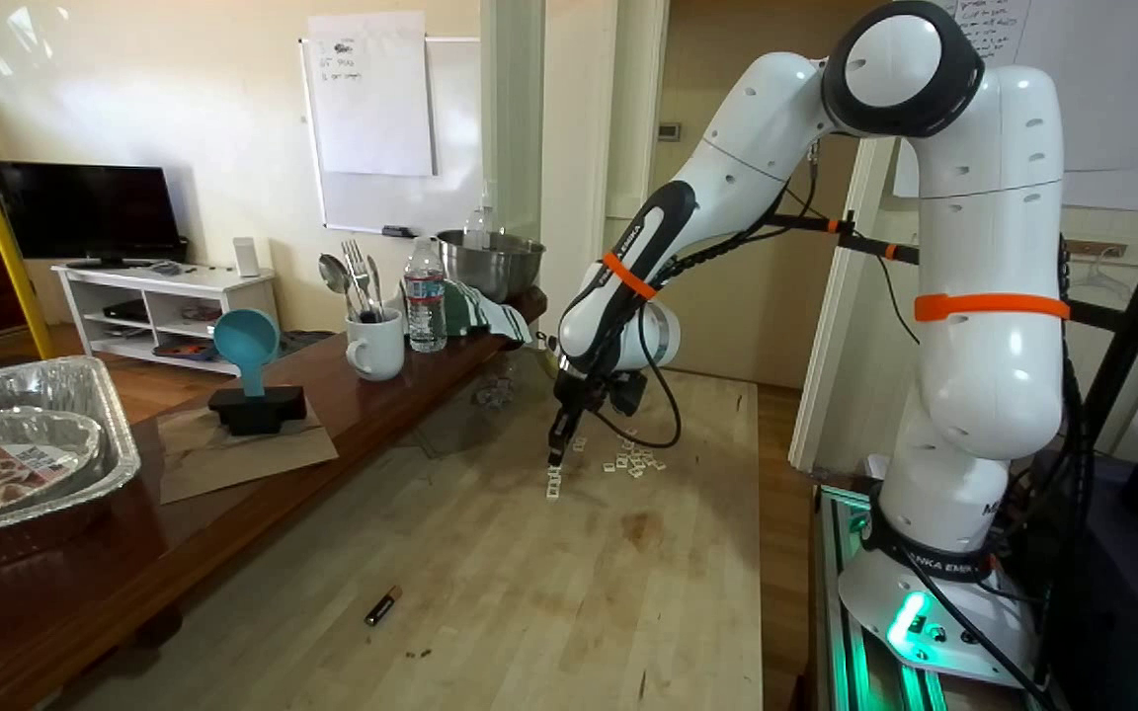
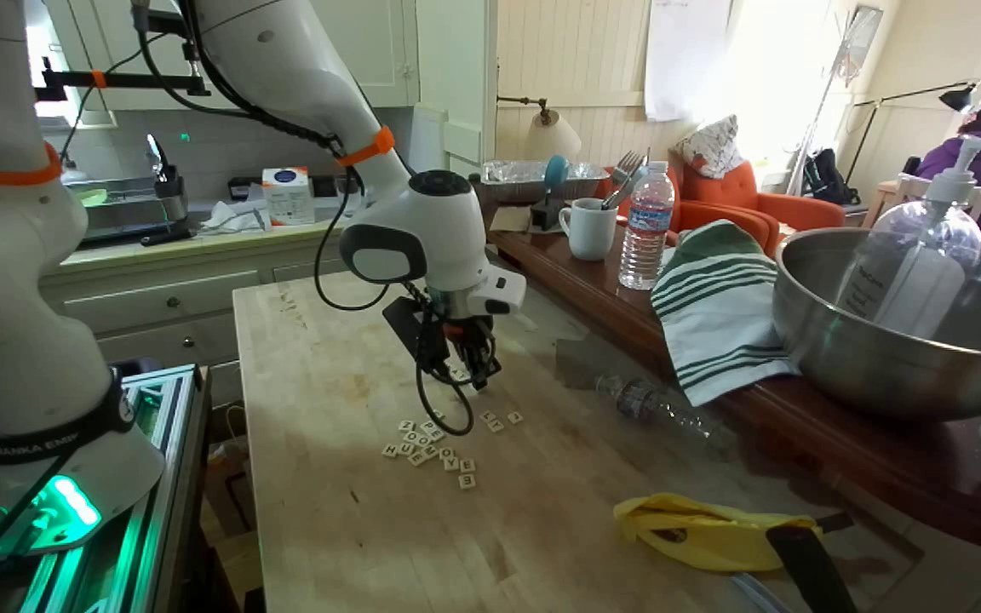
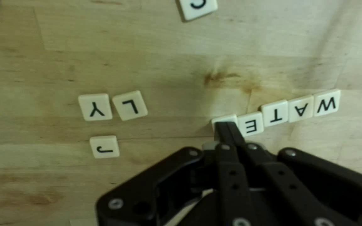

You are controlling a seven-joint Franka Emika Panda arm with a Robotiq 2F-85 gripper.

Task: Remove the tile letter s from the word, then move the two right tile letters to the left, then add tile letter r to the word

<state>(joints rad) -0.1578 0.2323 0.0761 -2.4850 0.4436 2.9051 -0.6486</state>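
In the wrist view the word is a row of cream tiles, upside down: W (image 3: 326, 102), A (image 3: 300, 108), T (image 3: 274, 113), E (image 3: 250, 124) and an end tile (image 3: 224, 118) whose letter is hidden under my fingertips. My gripper (image 3: 226, 124) is shut, its fingertips together over that end tile with nothing between them. The row (image 1: 553, 484) also shows in an exterior view, with the gripper (image 1: 555, 460) at its far end. In an exterior view the gripper (image 2: 480, 385) mostly hides the row. I cannot make out tiles s or r.
Loose tiles Y (image 3: 95, 107), L (image 3: 130, 105) and J (image 3: 104, 146) lie beside the row. A tile (image 3: 198, 8) is cut off at the top. A loose tile pile (image 2: 422, 438), a fallen bottle (image 2: 652, 404), a yellow object (image 2: 703, 532) and a battery (image 1: 383, 605) lie on the table.
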